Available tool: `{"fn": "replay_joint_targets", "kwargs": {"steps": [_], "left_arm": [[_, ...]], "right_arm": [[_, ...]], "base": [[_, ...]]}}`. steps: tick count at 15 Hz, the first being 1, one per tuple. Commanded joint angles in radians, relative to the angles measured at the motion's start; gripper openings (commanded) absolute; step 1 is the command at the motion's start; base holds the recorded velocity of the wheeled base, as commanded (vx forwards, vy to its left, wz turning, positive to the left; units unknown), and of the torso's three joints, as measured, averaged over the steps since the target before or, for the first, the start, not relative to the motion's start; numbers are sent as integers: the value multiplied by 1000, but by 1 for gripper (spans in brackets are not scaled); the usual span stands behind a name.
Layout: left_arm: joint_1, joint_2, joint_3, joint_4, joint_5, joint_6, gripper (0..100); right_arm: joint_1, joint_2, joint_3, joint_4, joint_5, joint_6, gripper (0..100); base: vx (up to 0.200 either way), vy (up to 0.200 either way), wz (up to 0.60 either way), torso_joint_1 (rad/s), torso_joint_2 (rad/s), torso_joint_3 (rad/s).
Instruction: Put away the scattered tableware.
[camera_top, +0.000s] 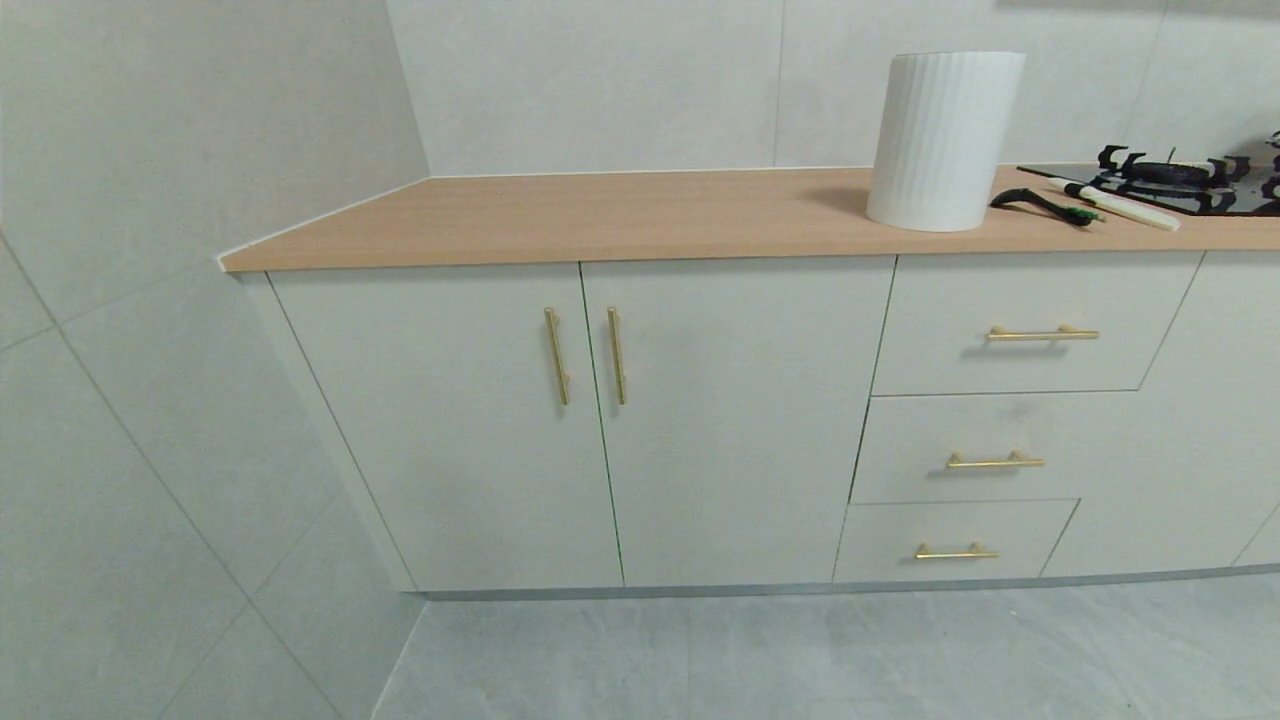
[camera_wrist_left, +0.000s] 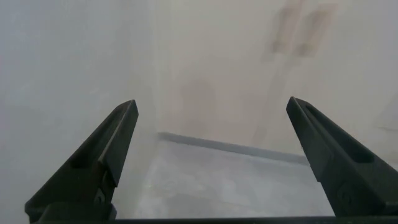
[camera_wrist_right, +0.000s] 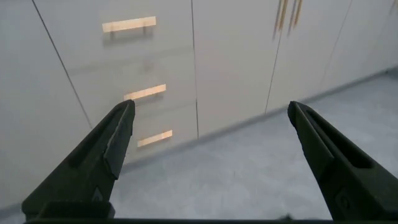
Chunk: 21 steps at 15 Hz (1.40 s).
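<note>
While the left hand (camera_wrist_left: 211, 109) hangs low with its fingers spread wide and nothing between them, facing a pale wall and a strip of grey floor (camera_wrist_left: 224, 186), the right hand (camera_wrist_right: 211, 107) is just as widely spread and empty, pointed at the cabinet front. Past the right hand's fingers are three drawers (camera_wrist_right: 134, 59) with gold bar handles, stacked one above another, and beside them two doors (camera_wrist_right: 233, 62).

In the head view, a wooden tabletop (camera_top: 600, 215) runs over the cabinet. A tall white ribbed jar (camera_top: 943, 140) stands upright on it above the top drawer. Just to the right of the jar lies a black utensil (camera_top: 1040, 204) with a green end, flat on the wood. A white utensil (camera_top: 1120, 207) lies close beside it, at the edge of the black stove (camera_top: 1185, 185).
</note>
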Motion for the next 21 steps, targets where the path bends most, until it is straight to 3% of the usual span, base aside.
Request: {"fn": "replay_joint_targets", "kwargs": {"steps": [1,2,3,4,5,7,10,11,13,21], "left_arm": [[9,-33,77,-46,30,11,100],[11,-33,99,-73,30,25,100],[9,-33,204,-168,11,135,100],[9,-33,250,-250,-50,180,100],[9,-33,249,-251,-159,153,100],[9,-33,250,-198,-239,147,100],[9,-33,250,-196,-256,144,100],[9,-33,250,-198,-256,118,100],[8,-33,249,-199,-256,97,100],[8,-33,249,-199,-254,95,100]], "right_arm": [[-3,-11,123,-64,21,16,100],[-3,-11,157,-102,40,16,100],[-3,-11,252,-250,130,13,100],[-3,-11,252,-256,189,22,100],[-1,-9,252,-242,236,37,100],[-1,-9,252,-241,359,36,100],[2,-9,250,-187,455,20,100],[2,-9,252,-190,457,20,100],[2,-9,252,-190,457,20,100],[2,-11,252,-191,455,23,100]], "base": [[0,0,0,0,0,0],[0,0,0,0,0,0],[0,0,0,0,0,0],[0,0,0,0,0,0],[0,0,0,0,0,0],[0,0,0,0,0,0],[0,0,0,0,0,0],[0,0,0,0,0,0],[0,0,0,0,0,0],[0,0,0,0,0,0]]}}
